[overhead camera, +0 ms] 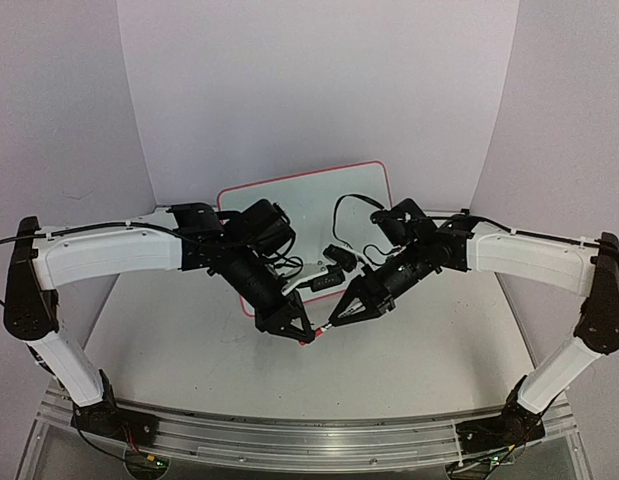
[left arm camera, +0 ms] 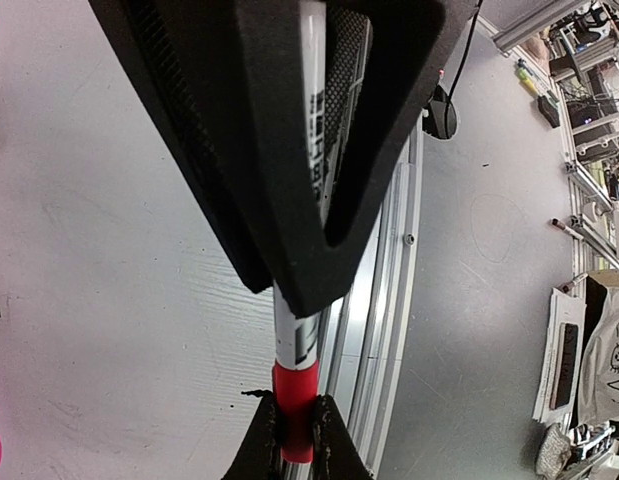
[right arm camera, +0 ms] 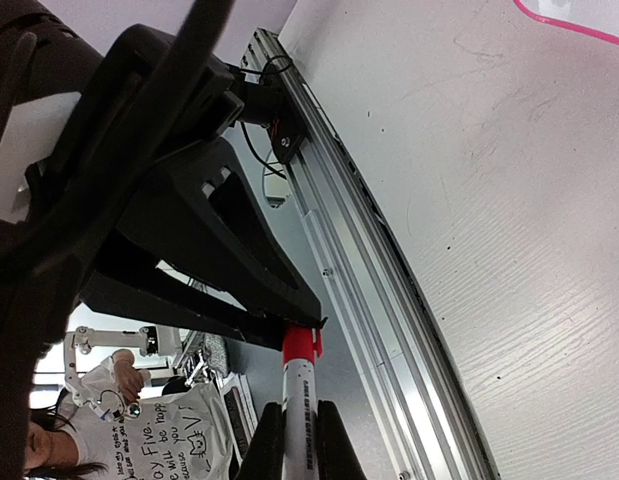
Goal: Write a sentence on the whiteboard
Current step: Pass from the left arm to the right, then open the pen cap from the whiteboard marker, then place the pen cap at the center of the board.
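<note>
Whiteboard [overhead camera: 311, 203], a glossy white rectangle with a thin pink-red rim, lies at upper centre of the overhead view. Below it, the left gripper [overhead camera: 305, 336] clamps the red cap [left arm camera: 294, 390] of a white-barrelled marker [right arm camera: 297, 395]. The right gripper [overhead camera: 336, 322] pinches its barrel.

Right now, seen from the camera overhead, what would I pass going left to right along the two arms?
Left arm → left tool → red cap, pinched by it → right tool, gripping the marker body → right arm.
</note>
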`<state>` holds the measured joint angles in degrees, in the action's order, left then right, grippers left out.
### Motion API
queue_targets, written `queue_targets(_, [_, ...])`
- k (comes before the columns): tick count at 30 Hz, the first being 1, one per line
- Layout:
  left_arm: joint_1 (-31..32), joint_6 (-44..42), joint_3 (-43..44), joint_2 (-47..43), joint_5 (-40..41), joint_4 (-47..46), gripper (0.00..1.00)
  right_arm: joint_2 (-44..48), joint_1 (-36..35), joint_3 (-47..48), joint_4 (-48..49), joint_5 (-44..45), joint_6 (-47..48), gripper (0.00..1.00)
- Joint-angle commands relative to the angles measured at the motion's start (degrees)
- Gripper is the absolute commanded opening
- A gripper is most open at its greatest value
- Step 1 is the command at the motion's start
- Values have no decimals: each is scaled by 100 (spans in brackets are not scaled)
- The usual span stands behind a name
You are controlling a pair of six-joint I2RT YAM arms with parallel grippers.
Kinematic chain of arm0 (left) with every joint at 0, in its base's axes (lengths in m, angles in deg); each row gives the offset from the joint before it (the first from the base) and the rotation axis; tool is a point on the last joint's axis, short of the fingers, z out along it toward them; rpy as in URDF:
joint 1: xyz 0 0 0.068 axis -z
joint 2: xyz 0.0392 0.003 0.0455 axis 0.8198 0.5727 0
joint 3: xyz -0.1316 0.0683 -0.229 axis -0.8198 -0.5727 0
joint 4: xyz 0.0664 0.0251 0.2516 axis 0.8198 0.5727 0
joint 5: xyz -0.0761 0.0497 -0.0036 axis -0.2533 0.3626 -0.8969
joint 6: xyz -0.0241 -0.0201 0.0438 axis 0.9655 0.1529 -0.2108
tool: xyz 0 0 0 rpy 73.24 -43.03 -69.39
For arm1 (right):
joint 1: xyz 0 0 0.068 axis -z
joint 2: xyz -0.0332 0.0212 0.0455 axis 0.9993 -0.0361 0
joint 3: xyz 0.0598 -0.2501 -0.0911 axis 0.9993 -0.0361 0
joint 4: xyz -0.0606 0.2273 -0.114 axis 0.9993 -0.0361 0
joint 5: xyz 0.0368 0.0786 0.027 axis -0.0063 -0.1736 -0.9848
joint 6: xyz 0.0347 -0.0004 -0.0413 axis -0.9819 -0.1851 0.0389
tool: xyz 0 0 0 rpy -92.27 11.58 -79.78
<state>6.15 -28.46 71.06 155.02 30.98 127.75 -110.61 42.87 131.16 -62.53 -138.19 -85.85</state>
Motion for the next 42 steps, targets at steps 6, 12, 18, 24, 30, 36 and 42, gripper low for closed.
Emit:
queue_targets(6, [-39, -151, -668, -527, 459, 215, 0, 699, 606, 346, -1338, 166, 1013, 0])
queue_targets(12, [-38, -95, -870, -705, 650, 204, 0, 899, 739, 607, -1944, 402, 1361, 0])
queue_targets(18, [-48, 598, -1390, -892, 1173, -415, 0, 1038, 836, 632, -2123, 1200, 1268, 0])
queue_targets(24, [-47, 2295, -2369, -889, 2108, -1876, 0, 1308, 836, 154, -1091, 2129, 368, 0])
queue_targets(30, [-48, 3293, -2466, -466, 3453, -2156, 0, 1805, 841, -317, -242, 2758, -145, 0])
queue_targets(36, [-45, 3529, -2469, -101, 3518, -2185, 9, 2224, 838, -735, 67, 3042, -256, 0])
queue_targets(42, [-48, 3659, -2585, -91, 3456, -2237, 35, 2440, 840, -1081, 257, 3131, -395, 0])
